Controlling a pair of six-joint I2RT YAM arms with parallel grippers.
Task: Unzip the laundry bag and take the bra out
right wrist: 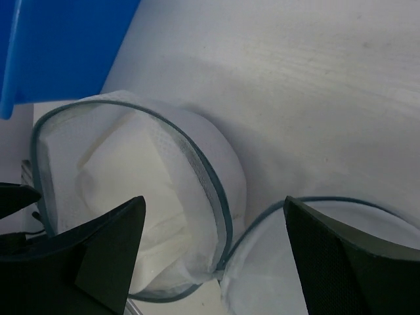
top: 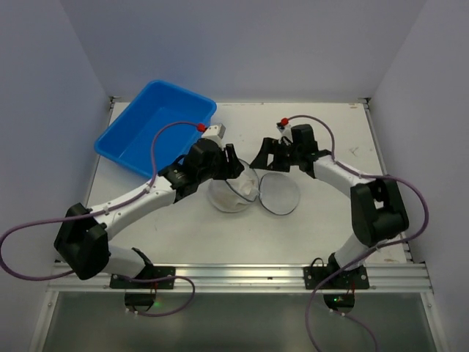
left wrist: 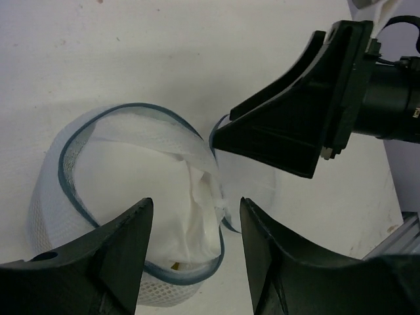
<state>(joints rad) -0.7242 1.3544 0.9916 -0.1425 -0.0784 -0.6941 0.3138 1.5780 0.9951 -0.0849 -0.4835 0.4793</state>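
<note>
– The laundry bag [top: 236, 192] lies unzipped on the desk [top: 330, 125], mouth up. The bra?
– In view: the white cloth [left wrist: 193, 210] in the bag. The left pincer [left wrist: 195, 205], spread and empty, hangs straight above the mouth, nearer than the right pincer [right wrist: 213, 202], also spread empty, beside the bag's lid.

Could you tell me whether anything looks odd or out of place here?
The laundry bag lies unzipped, its lid flopped flat beside it. Inside shows mostly white cloth: the bra.
</note>
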